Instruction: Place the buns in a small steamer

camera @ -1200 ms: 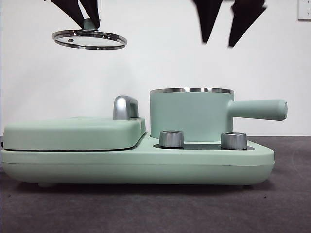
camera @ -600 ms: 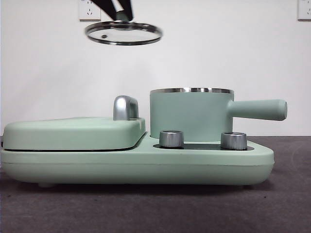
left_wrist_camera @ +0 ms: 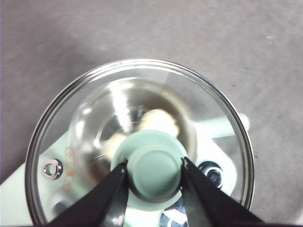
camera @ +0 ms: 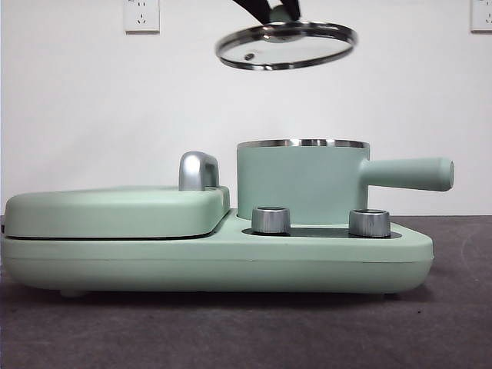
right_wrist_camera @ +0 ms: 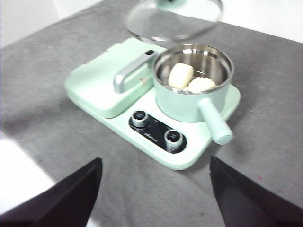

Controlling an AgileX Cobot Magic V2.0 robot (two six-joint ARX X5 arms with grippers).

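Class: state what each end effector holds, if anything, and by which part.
Left end effector grips the glass lid by its green knob. Right end effector holds nothing.

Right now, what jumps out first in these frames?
The glass lid hangs in the air above the mint-green steamer pot, held by its green knob in the left gripper. Under it the pot stands open, with both buns already lying side by side inside. The right gripper hangs back, open and holding nothing, looking down over the whole mint-green cooker base.
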